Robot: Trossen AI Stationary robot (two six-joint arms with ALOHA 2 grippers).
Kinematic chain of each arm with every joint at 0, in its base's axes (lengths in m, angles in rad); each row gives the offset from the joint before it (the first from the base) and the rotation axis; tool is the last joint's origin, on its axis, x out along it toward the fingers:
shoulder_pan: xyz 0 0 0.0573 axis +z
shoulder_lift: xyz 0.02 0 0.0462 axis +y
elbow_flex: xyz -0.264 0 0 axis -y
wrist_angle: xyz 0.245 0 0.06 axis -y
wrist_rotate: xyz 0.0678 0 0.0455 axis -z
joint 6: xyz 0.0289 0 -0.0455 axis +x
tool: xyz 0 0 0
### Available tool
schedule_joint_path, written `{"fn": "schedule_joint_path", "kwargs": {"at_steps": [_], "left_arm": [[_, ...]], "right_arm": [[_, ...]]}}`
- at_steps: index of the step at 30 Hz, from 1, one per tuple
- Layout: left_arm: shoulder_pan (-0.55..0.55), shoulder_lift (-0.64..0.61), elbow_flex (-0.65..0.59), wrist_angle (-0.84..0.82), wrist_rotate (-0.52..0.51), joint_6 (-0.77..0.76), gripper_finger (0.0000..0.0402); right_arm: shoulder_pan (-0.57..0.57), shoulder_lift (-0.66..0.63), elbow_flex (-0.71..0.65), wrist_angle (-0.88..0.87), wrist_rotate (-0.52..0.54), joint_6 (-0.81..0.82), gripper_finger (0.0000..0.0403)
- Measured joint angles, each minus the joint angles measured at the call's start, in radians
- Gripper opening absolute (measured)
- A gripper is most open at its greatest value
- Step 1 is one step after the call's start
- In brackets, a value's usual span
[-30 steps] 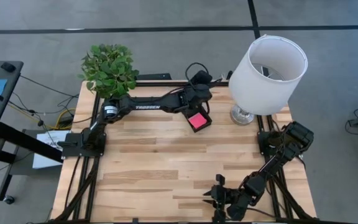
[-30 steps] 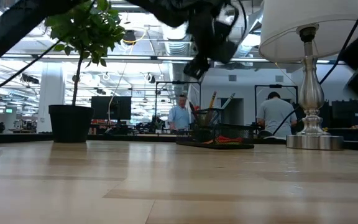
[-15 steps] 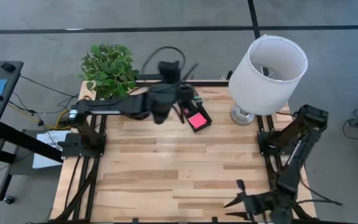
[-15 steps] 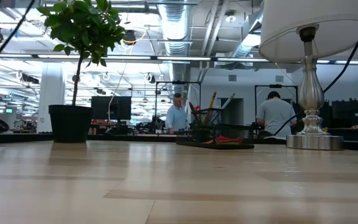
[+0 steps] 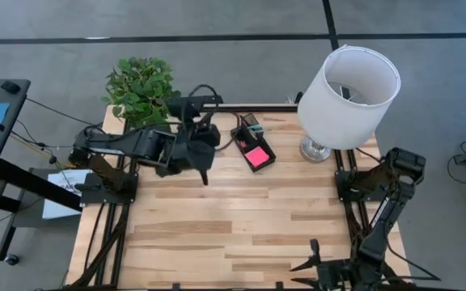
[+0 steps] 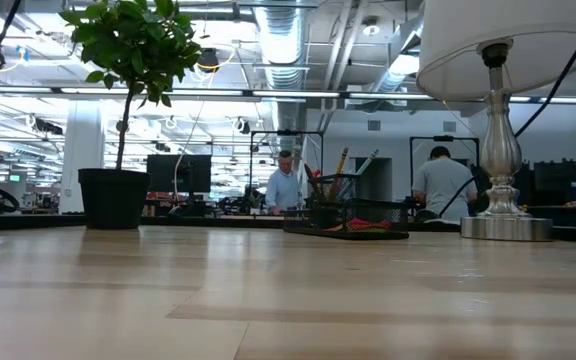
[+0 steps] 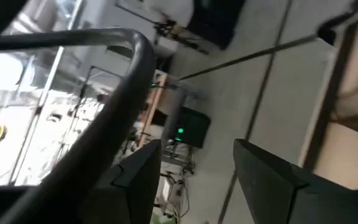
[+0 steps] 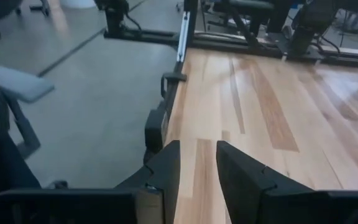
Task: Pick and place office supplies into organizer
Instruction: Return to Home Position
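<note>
The black organizer (image 5: 252, 144) stands at the table's far middle. A pink sticky-note pad (image 5: 256, 156) lies in its low tray. In the low view, pens and a pencil (image 6: 342, 163) stand upright in the organizer's (image 6: 344, 215) taller section. My left gripper (image 5: 204, 168) is raised well above the table, left of the organizer. It is open with nothing between its fingers (image 7: 135, 180). My right gripper (image 5: 307, 257) hangs over the table's near edge, right of centre. It is open and holds nothing (image 8: 197, 168).
A white lamp (image 5: 348, 93) stands at the far right, close to the organizer. A potted plant (image 5: 141, 87) stands at the far left corner. Bare wood (image 5: 233, 218) fills the table's middle and near half. People stand in the room beyond the far edge (image 6: 286, 185).
My left gripper has risen from over the organizer and drawn back toward the table's left, rolling about its own line as it went. My right gripper has swung toward the table's right along the near edge and risen a little. The pink pad stays in the tray.
</note>
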Motion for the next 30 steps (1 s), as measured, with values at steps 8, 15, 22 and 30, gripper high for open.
{"fn": "schedule_joint_path", "kwargs": {"at_steps": [8, 15, 22, 30], "left_arm": [[-0.052, 0.008, -0.001, -0.229, 0.107, -0.233, 0.0194], [-0.122, 0.008, -0.001, -0.385, 0.187, -0.496, 0.0194], [-0.175, 0.008, -0.001, -0.576, 0.377, -0.731, 0.0194], [-0.231, -0.012, -0.010, -0.570, 0.531, -0.794, 0.0194]], "right_arm": [[-0.002, -0.079, 0.000, 0.019, -0.002, -0.006, 0.0098], [-0.024, -0.107, 0.001, 0.047, -0.004, -0.006, 0.0098], [-0.074, -0.116, 0.001, 0.045, -0.010, 0.072, 0.0098], [-0.069, -0.254, 0.001, 0.044, -0.026, 0.013, 0.0098]]}}
